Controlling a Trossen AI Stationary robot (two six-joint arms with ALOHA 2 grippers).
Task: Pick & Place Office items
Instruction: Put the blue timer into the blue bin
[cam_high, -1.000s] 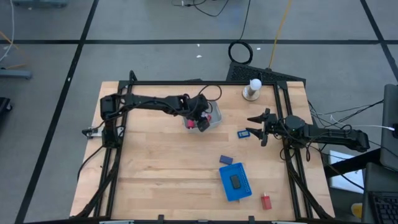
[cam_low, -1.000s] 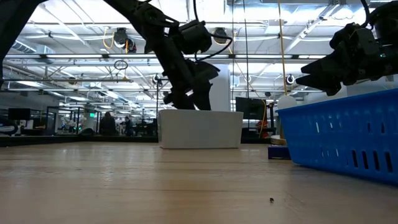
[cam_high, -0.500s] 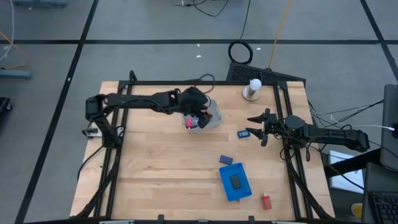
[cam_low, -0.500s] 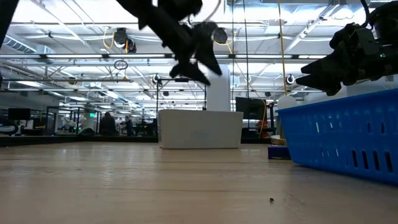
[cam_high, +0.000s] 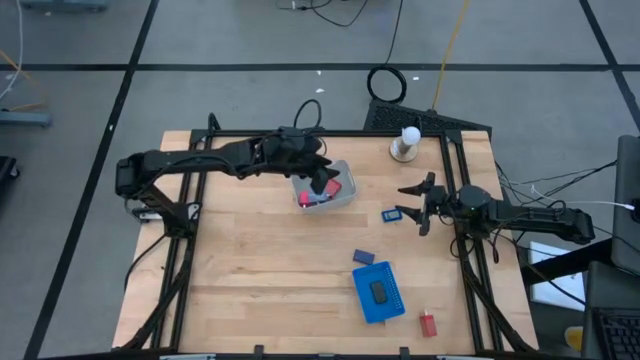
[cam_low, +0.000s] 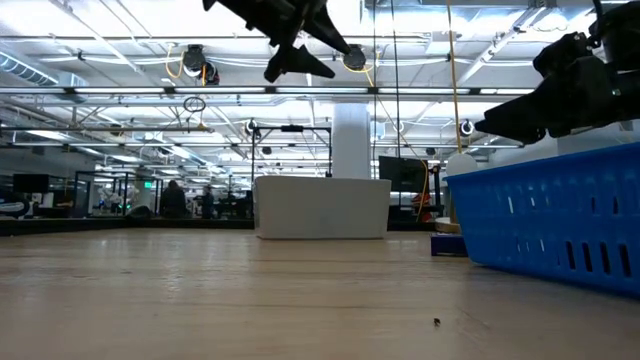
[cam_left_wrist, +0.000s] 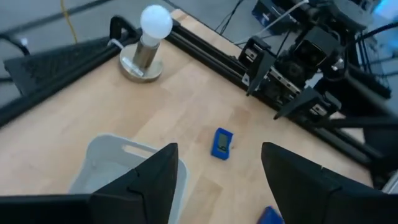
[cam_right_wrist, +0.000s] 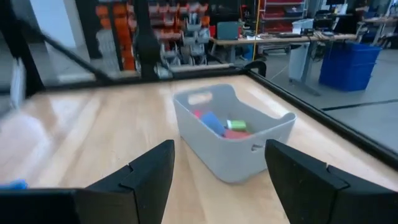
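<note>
- The left claw (cam_high: 322, 181) is held above the pale bin (cam_high: 341, 193) near the back middle of the table (cam_high: 250, 270), raised well clear of it in the low view; its fingers are spread apart and nothing is seen between them.
- The right claw (cam_high: 411, 201) is held near the right edge of the table, its fingers parted and empty, pointed toward the bin.
- Several office items lie inside the bin: red (cam_right_wrist: 234, 134), blue (cam_right_wrist: 211, 122) and green (cam_right_wrist: 236, 124) pieces are seen in the right wrist view.
- A small blue item (cam_high: 391, 214) lies on the table just beside the right claw.
- A dark blue block (cam_high: 363, 257) lies just behind the blue tray (cam_high: 388, 304), and a black piece (cam_high: 379, 291) rests in that tray.
- A red block (cam_high: 428, 324) stands near the front right corner.
</note>
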